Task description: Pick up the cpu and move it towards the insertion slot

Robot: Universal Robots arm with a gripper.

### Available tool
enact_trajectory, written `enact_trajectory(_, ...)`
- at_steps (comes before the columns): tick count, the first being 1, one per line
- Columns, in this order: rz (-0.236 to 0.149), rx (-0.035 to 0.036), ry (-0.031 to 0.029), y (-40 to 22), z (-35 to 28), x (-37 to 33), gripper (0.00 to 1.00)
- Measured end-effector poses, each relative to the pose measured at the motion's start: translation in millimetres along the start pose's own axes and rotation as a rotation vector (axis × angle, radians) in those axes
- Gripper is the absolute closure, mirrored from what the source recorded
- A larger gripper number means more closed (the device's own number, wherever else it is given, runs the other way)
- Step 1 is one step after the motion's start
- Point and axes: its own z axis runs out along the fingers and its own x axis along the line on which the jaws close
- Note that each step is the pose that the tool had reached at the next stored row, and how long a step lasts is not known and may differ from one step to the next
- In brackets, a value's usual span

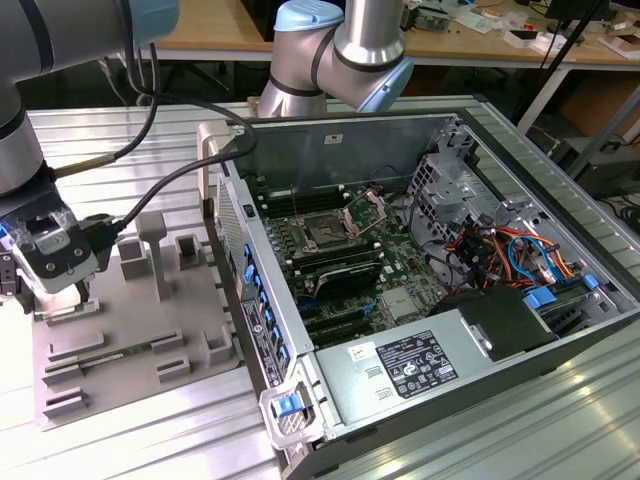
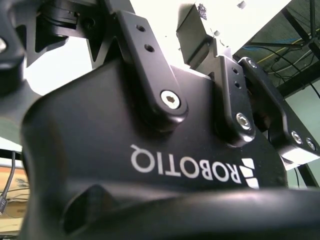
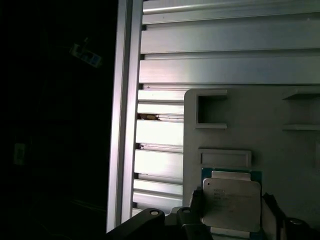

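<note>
Computer case point(image 1: 350, 135) wall bars the way from grey fixture point(image 1: 130, 350) to insertion slot point(image 1: 325, 233)
The case's near side wall point(image 1: 240, 270) stands between fixture and slot, so a low carry could strike it; the fixture's upright posts point(image 1: 150, 245) rise close by too. The gripper point(image 1: 58, 290) sits right over the cpu point(image 3: 231, 202), which lies flat on the fixture. Whether it has hold I cannot tell, and a skewed grip could tilt or drop the thin plate.

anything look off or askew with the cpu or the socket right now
Nothing stands out. The cpu lies flat on the grey fixture with the end effector right over it, and the insertion slot has its metal frame swung open.
</note>
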Motion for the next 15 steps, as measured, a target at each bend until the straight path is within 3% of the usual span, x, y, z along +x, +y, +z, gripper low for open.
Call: enact_trajectory(15, 0.000, 0.0001, 0.0001, 0.1, -14.2, 0.0, 0.47)
